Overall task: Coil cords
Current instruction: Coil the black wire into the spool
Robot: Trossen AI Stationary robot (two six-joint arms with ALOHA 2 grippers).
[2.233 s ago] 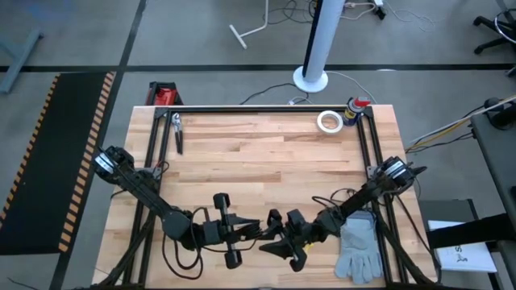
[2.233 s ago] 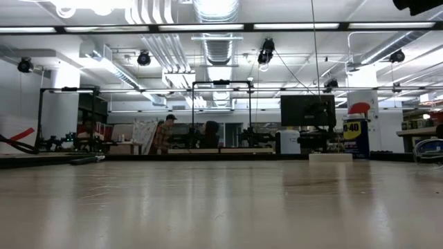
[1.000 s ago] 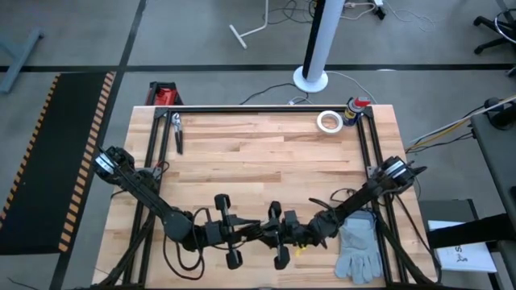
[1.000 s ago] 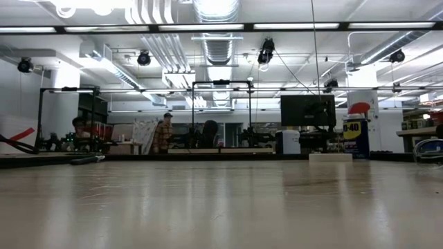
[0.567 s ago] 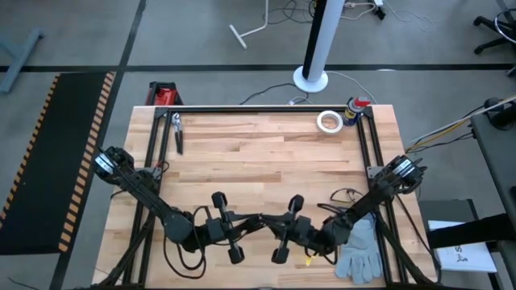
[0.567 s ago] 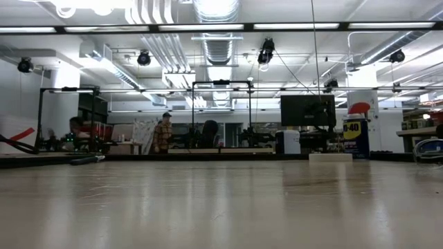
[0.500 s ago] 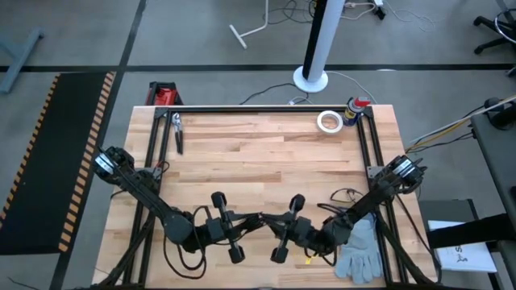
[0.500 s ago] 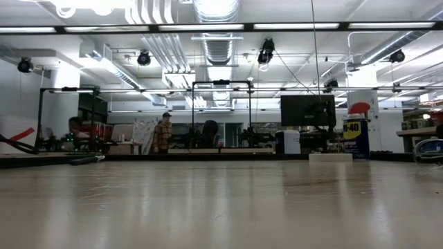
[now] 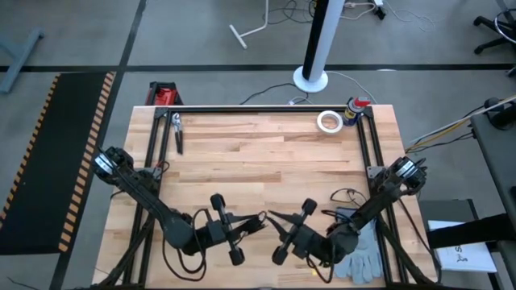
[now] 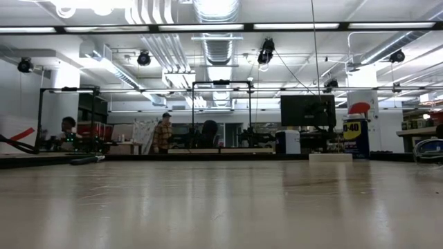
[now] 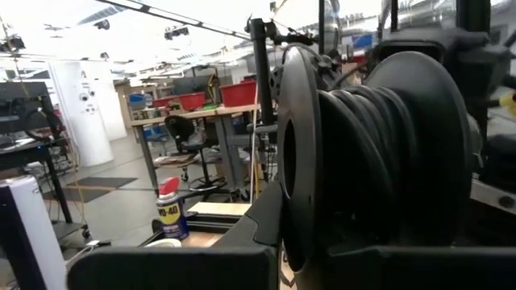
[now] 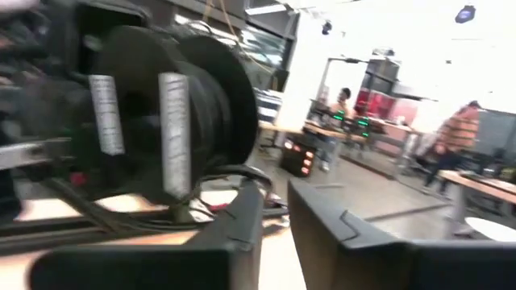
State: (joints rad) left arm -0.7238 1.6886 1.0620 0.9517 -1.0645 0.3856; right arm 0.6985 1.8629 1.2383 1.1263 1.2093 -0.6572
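Both grippers stand close together near the table's near edge, tips almost meeting. My left gripper [image 9: 261, 218] points toward the table's right. My right gripper [image 9: 274, 215] points toward the left and far side, its two fingers [image 12: 242, 229] nearly together. A thin black strand of the cord [image 12: 240, 171] arches over the right fingertips in the right wrist view. The rest of the cord is too thin to follow in the high view. The left wrist view is filled by the right arm's dark wrist drum [image 11: 379, 153]. Neither gripper appears in the low view. My right gripper seems to pinch the thin black cord at its fingertips, where the strand [image 12: 264, 185] curves down into the narrow gap between them. The fingers come roughly level, from the table's right and near side. The strand arches slack above them; where it runs on is hidden.
A grey glove [image 9: 360, 246] lies at the near right beside the right arm. A white tape roll [image 9: 328, 122] and a spray can [image 9: 355, 106] stand at the far right corner, with pliers [image 9: 176, 132] at the far left. Black frame rails [image 9: 258, 108] border the table.
My right gripper has drawn back from the left gripper toward the table's right and near edge, turning about its wrist as it went. The two tips, pressed together a second ago, now stand slightly apart. My left gripper has hardly moved.
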